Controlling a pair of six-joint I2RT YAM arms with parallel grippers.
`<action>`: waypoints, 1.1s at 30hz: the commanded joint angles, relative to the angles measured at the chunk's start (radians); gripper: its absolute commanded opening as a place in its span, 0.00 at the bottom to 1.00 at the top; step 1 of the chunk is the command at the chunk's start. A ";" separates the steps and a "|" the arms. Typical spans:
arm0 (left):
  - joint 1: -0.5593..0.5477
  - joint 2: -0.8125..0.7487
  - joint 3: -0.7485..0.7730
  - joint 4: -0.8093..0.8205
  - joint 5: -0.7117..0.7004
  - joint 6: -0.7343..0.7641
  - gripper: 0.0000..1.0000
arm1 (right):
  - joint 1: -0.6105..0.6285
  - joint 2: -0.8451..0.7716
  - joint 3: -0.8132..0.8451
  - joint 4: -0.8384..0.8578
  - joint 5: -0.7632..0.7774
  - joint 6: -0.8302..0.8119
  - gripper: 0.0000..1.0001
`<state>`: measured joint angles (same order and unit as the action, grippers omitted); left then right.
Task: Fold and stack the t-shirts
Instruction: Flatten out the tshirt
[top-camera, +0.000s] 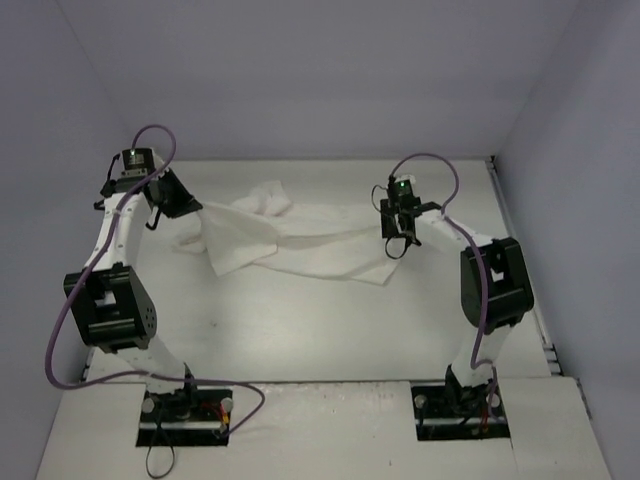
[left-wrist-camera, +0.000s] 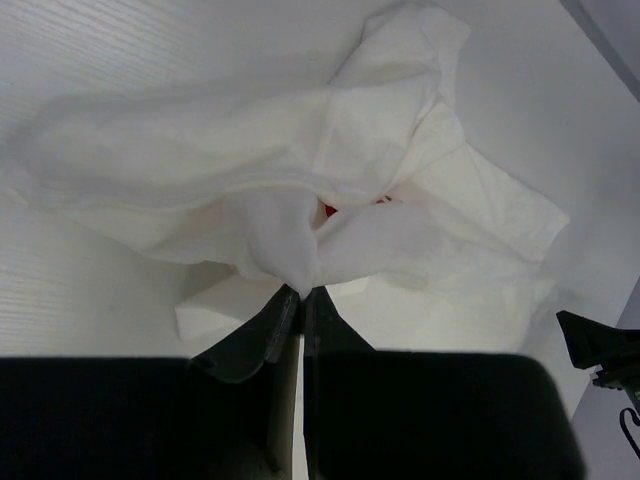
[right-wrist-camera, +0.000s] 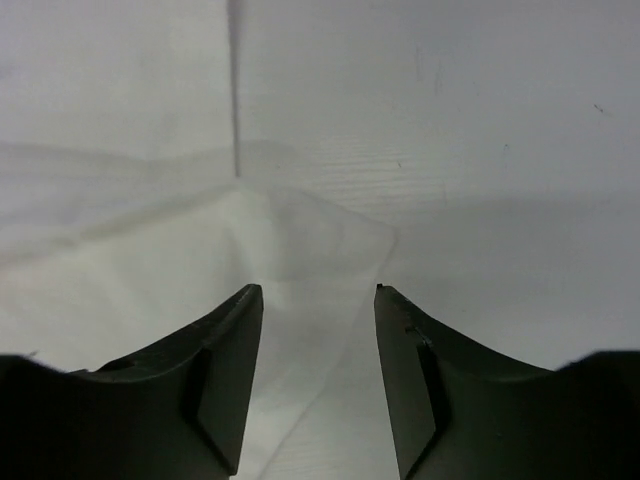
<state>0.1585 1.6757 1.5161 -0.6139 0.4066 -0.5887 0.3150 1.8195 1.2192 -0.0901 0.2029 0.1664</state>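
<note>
A white t-shirt (top-camera: 290, 240) lies crumpled and stretched across the far middle of the table. My left gripper (top-camera: 192, 205) is at its left end, shut on a bunched fold of the shirt (left-wrist-camera: 300, 250); a small red tag (left-wrist-camera: 330, 210) shows inside the folds. My right gripper (top-camera: 397, 240) hovers over the shirt's right end, open and empty. In the right wrist view its jaws stand apart above a thin corner of the white cloth (right-wrist-camera: 300, 270), not touching it.
The white table (top-camera: 320, 330) is boxed in by pale walls at the back and on both sides. A purple cable (top-camera: 60, 330) loops beside the left arm. The two arm bases sit at the near edge.
</note>
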 joint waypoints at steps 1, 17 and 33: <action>-0.007 -0.079 -0.024 0.025 0.034 -0.013 0.00 | -0.050 -0.095 -0.032 -0.034 -0.084 -0.021 0.55; -0.007 -0.074 -0.029 0.026 0.042 -0.027 0.00 | -0.204 0.034 0.018 0.016 -0.378 -0.335 0.61; -0.007 -0.091 -0.033 0.023 0.051 -0.023 0.00 | -0.206 0.155 0.040 0.066 -0.508 -0.450 0.70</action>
<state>0.1513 1.6505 1.4544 -0.6231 0.4405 -0.6056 0.1062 1.9447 1.2218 -0.0436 -0.2524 -0.2459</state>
